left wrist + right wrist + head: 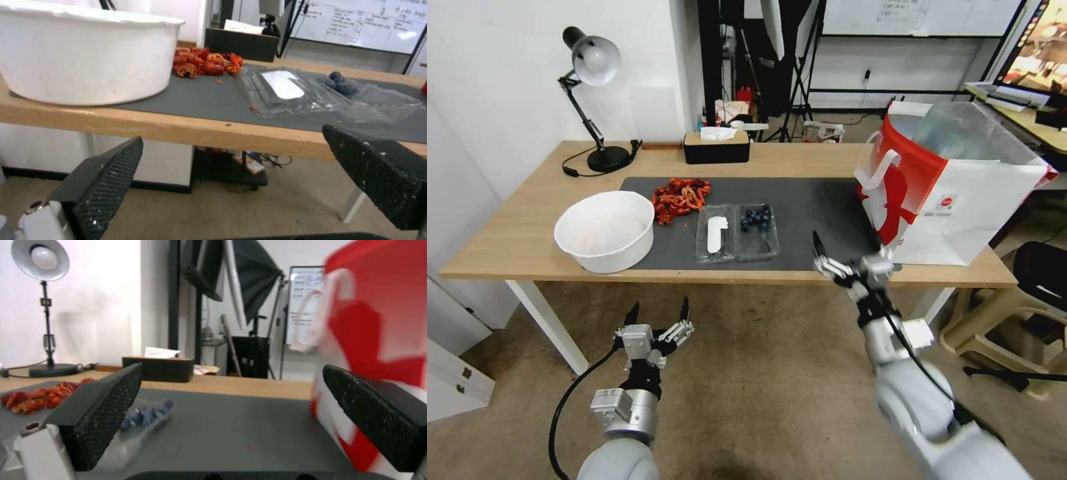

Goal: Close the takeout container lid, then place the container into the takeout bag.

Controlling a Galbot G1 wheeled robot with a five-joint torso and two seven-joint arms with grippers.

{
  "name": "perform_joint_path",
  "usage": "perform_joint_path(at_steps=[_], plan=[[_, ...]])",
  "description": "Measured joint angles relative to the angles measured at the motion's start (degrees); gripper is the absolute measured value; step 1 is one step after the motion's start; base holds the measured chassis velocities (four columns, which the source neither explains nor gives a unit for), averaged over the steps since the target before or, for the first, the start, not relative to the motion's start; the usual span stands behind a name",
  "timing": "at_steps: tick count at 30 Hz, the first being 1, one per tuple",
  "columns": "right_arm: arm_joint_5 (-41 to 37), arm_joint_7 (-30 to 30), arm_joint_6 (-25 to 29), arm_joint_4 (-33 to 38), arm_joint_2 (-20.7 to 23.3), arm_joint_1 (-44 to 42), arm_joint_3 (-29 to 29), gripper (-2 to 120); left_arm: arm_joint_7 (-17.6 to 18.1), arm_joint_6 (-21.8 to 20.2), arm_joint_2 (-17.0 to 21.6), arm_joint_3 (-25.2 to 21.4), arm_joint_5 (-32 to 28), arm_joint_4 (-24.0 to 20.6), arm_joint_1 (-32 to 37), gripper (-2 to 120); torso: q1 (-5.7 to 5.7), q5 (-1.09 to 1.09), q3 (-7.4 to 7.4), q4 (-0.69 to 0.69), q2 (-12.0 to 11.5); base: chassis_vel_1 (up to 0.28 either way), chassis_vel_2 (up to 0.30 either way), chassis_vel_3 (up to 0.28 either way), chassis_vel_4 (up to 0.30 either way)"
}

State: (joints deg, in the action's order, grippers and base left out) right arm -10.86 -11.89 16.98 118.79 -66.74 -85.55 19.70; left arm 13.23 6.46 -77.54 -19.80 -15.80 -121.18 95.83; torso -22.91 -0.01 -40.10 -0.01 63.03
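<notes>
The takeout container (738, 232) lies open and flat on the dark mat, its two clear halves side by side. The lid (716, 233) with the white oblong label is the left half; dark blue berries (757, 217) sit in the right half. In the left wrist view the lid (281, 87) and berries (340, 83) show past the table edge. The takeout bag (954, 193), red and white, stands open at the table's right end. My left gripper (657, 315) hangs open in front of the table edge. My right gripper (850, 257) is open at the edge between container and bag (378, 336).
A big white bowl (606, 230) stands left of the container, with a pile of red food (680, 198) behind it. A desk lamp (594, 107) and a black tissue box (716, 147) sit at the back. The wooden table edge (178, 128) lies just ahead of the left fingers.
</notes>
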Motion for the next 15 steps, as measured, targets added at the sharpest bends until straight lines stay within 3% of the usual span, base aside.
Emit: perform_joint_path(at_steps=[7, 15], plan=[[4.7, 1.6, 7.9, -2.0, -5.8, -9.9, 2.0, 100, -0.3, 0.1, 0.0, 0.0, -0.2, -0.4, 0.8, 100, 0.00, 0.02, 0.00, -0.01, 0.0, 0.000, 0.000, 0.000, 0.000], [6.9, 0.9, 9.8, -3.3, -8.2, -13.1, 1.3, 100, -0.9, 0.6, -0.6, -0.1, -0.1, -1.1, 2.0, 100, 0.00, 0.01, 0.00, 0.01, 0.0, 0.000, 0.000, 0.000, 0.000]])
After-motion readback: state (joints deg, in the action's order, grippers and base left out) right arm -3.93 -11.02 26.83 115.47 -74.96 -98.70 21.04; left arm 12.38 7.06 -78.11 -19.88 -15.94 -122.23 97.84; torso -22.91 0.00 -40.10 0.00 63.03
